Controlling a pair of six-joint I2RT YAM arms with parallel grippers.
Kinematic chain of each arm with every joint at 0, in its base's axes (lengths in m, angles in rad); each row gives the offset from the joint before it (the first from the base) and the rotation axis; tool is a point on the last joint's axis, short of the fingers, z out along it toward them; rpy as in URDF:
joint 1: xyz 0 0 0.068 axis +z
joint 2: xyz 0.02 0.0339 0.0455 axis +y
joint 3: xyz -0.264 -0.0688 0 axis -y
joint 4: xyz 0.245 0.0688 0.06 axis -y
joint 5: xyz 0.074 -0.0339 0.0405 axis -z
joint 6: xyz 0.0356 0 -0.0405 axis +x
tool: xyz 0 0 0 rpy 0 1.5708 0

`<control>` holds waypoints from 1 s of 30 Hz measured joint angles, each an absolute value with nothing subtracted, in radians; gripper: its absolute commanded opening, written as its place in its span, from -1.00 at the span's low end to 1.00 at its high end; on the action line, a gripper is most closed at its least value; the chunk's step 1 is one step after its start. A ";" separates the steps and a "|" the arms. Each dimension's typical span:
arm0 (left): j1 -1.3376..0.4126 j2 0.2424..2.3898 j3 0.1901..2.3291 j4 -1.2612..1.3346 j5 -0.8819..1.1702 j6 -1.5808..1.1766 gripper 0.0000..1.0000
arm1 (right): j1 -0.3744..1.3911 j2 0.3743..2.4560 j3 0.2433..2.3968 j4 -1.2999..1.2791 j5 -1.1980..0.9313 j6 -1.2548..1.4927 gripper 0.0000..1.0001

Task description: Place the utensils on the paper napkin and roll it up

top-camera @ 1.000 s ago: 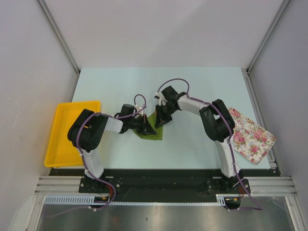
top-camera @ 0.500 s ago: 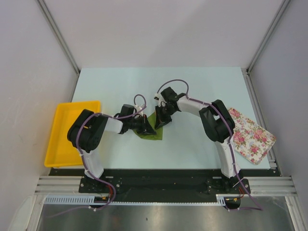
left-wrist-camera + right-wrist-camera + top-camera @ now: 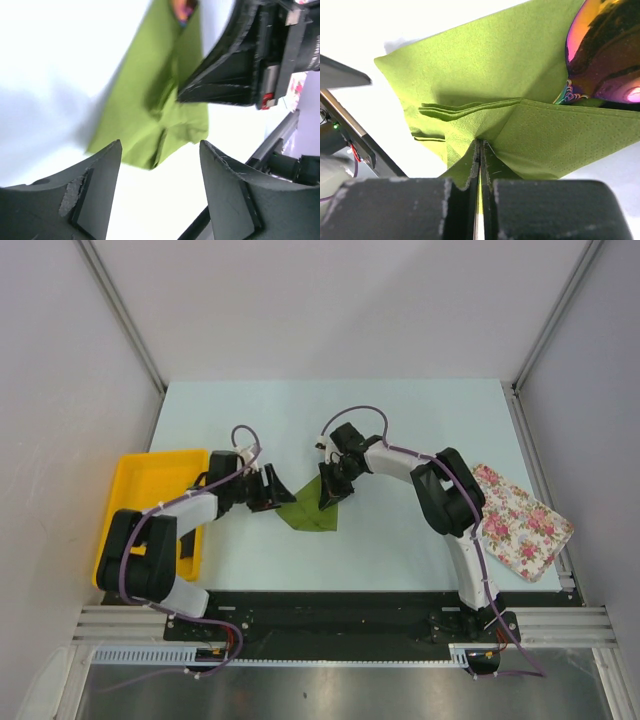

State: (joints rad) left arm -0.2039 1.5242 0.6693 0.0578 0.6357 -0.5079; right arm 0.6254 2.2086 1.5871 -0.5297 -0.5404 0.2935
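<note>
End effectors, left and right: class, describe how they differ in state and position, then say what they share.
The left end effector stands open and grips nothing; the right end effector is shut, pinching a fold of the green napkin. The left one sits at the napkin's left corner; the right one is at its upper edge. Both are black, two-fingered and point toward the napkin.

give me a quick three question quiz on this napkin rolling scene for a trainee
1. True or false: the left gripper is clamped on the napkin.
2. The right gripper is: A open above the napkin, B shut on a fold of the napkin, C out of view.
3. What shiny thing peeks out of the napkin in the right wrist view?

Key
1. False: it is open, just left of the napkin.
2. B
3. The spoon head.
</note>
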 measured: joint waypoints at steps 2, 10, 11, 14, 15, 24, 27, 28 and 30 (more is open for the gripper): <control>-0.162 1.484 0.669 -0.012 0.615 -0.466 0.40 | 0.625 2.209 1.587 -0.530 -0.542 0.294 -1.00; -0.105 1.563 0.681 -0.122 0.612 -0.364 0.37 | 0.624 2.212 1.586 -0.524 -0.559 0.294 -1.00; -0.109 1.586 0.698 -0.113 0.632 -0.362 0.36 | 0.624 2.212 1.585 -0.523 -0.559 0.294 -1.00; -0.127 1.671 0.742 -0.054 0.710 -0.364 0.33 | 0.623 2.212 1.584 -0.522 -0.562 0.294 -1.00; -0.138 1.695 0.751 -0.027 0.735 -0.366 0.33 | 0.623 2.212 1.584 -0.522 -0.562 0.294 -1.00; -0.235 1.810 0.794 0.157 0.849 -0.421 0.27 | 0.618 2.216 1.584 -0.520 -0.572 0.294 -1.00; -0.238 1.852 0.841 0.142 0.863 -0.418 0.19 | 0.616 2.217 1.584 -0.519 -0.574 0.294 -1.00; -0.238 1.862 0.851 0.139 0.867 -0.417 0.14 | 0.615 2.217 1.584 -0.519 -0.575 0.294 -1.00; -0.235 1.870 0.859 0.131 0.870 -0.416 0.09 | 0.612 2.218 1.585 -0.519 -0.577 0.294 -1.00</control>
